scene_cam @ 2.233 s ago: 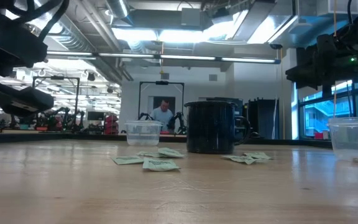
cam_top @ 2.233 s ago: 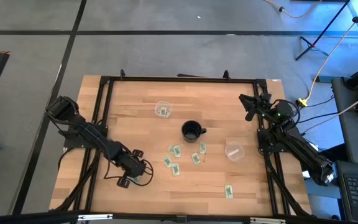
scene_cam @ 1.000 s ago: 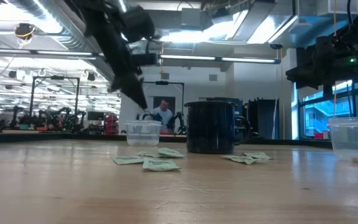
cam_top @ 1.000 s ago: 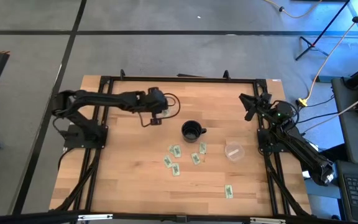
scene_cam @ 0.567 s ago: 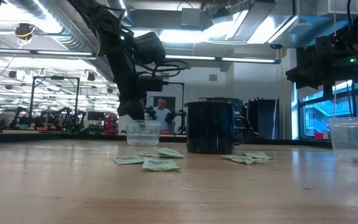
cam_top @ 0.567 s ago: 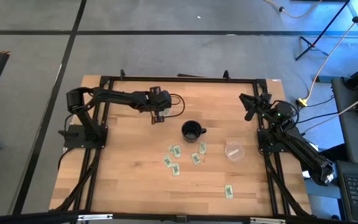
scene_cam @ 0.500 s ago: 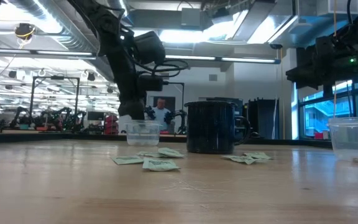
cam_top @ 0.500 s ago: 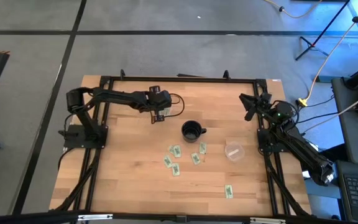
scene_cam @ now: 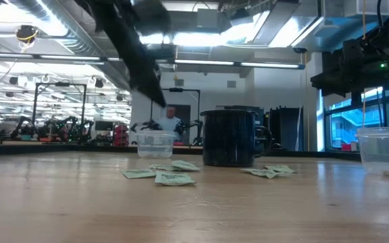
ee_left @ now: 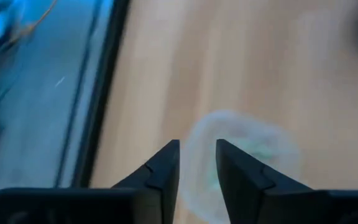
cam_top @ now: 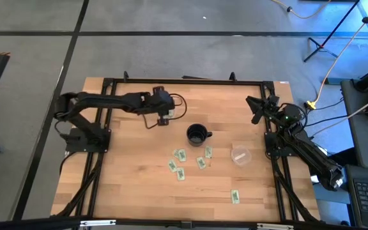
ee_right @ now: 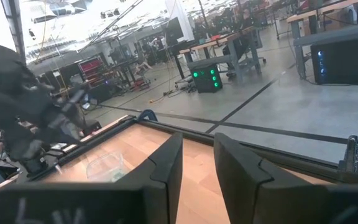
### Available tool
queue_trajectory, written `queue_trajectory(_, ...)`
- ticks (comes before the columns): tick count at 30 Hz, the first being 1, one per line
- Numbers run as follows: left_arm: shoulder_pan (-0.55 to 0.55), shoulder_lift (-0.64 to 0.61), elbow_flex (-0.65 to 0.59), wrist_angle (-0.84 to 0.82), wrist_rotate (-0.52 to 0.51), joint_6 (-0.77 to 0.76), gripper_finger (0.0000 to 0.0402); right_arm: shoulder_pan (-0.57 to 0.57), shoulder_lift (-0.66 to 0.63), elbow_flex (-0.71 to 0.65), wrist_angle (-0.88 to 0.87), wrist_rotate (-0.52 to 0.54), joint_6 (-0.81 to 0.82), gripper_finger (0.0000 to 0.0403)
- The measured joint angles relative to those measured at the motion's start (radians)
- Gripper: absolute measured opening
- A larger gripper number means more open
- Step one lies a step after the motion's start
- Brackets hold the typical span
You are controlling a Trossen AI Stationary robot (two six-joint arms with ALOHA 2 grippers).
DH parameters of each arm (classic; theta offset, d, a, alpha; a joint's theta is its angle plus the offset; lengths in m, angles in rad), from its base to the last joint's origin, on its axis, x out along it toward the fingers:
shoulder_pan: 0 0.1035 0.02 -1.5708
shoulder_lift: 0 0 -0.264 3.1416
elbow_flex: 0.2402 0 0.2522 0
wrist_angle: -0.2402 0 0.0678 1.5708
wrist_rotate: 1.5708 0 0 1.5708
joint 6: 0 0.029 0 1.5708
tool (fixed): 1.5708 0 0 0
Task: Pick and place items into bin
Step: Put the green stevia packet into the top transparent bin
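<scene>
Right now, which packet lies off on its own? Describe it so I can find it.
Start at the black mug mid-table, with a cluster of green packets just below it in the high view. The lone packet sits farther toward the near edge, on the right arm's side, apart from that cluster.

Both arms were dark, almost black, made of long thin parts with chunky joints. A thin black cable looped beside the left gripper. The right arm had small green lights. The gripper fingers were black and pointed.
</scene>
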Motion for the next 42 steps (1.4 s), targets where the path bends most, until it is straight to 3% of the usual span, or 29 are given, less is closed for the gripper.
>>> queue_trajectory(6, -0.089, -0.102, 0.0, -0.043, 0.372, 0.018, 0.0103, 0.0, 0.0, 0.0, 0.0, 0.0, -0.003, 0.0095)
queue_trajectory(10, -0.171, -0.099, 0.0, -0.073, 0.436, -0.007, 0.0107, 0.0, 0.0, 0.0, 0.0, -0.001, -0.002, 0.0095)
queue_trajectory(17, -0.304, -0.015, -0.001, -0.085, 0.44, 0.001, 0.0143, 0.0, 0.0, 0.0, -0.001, -0.001, -0.003, 0.0095)
queue_trajectory(21, -0.356, 0.055, -0.001, -0.049, 0.389, 0.0, 0.0156, 0.0, 0.0, 0.0, -0.003, 0.022, -0.003, 0.0095)
queue_trajectory(33, -0.404, 0.278, -0.001, 0.034, 0.388, 0.008, 0.0136, 0.0, 0.0, 0.0, -0.005, 0.027, -0.047, 0.0095)
queue_trajectory(42, -0.423, 0.281, -0.001, 0.05, 0.392, -0.102, 0.0119, 0.0, 0.0, 0.0, -0.004, 0.027, -0.053, 0.0095)
